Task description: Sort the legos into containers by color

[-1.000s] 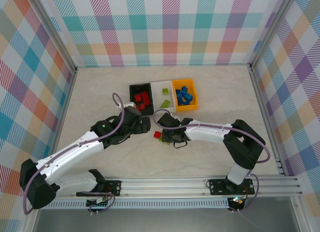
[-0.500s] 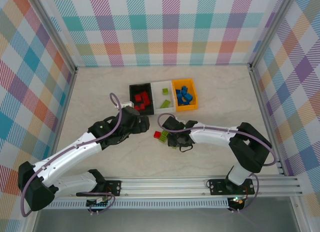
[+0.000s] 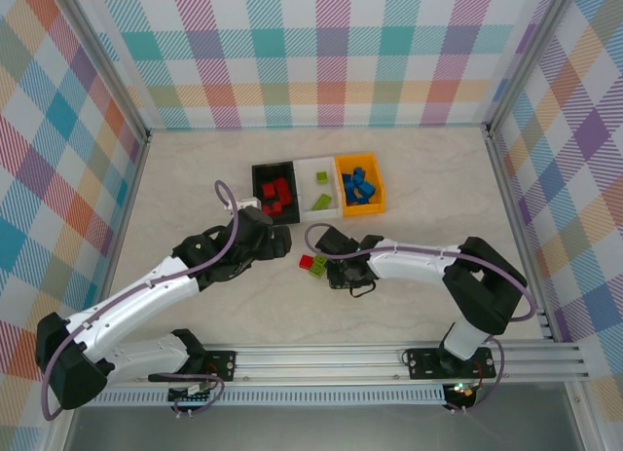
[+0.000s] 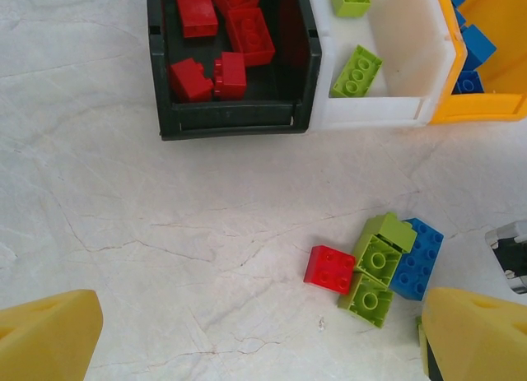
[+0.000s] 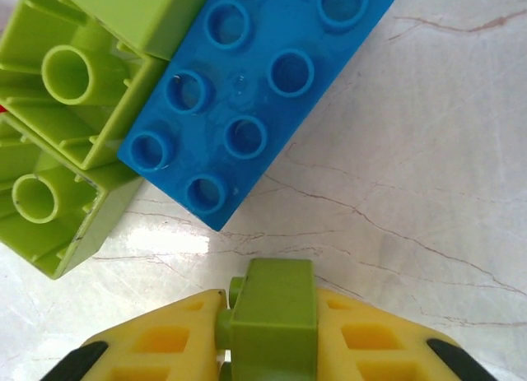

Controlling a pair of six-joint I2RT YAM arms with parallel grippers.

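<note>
- Top external view: a little heap of loose legos [image 3: 312, 265] lies on the table [image 3: 195, 178], on the near side of the three bins.
- In the left wrist view the black bin [image 4: 230, 122] has red bricks in it. The white bin [image 4: 412, 52] has two green ones. The orange-yellow bin [image 4: 486, 109] on the right has blue ones.
- The heap has one red brick [image 4: 331, 268], some green bricks [image 4: 377, 259] and one long blue brick [image 4: 416, 257]. They all touch each other.
- The left gripper [image 4: 259, 340] is wide open, with nothing in it. It hangs over the bare table just left of the heap.
- In the right wrist view the right gripper [image 5: 272, 332] is closed on a small green brick [image 5: 272, 295]. Its yellow fingers [image 5: 165, 336] press on the side with the bumps and the opposite side of that brick.
- We think these bricks are light and hard, and will not bend or break. Their sides are smooth, so a weak pinch could let one slip or turn.
- We would take hold on the two flat sides, not on the bumps on top.
- For the blue brick we would pinch across its short way. Its far left side leans on green bricks, so there is little room for a finger there.
- We think the small green brick belongs in the white bin.
</note>
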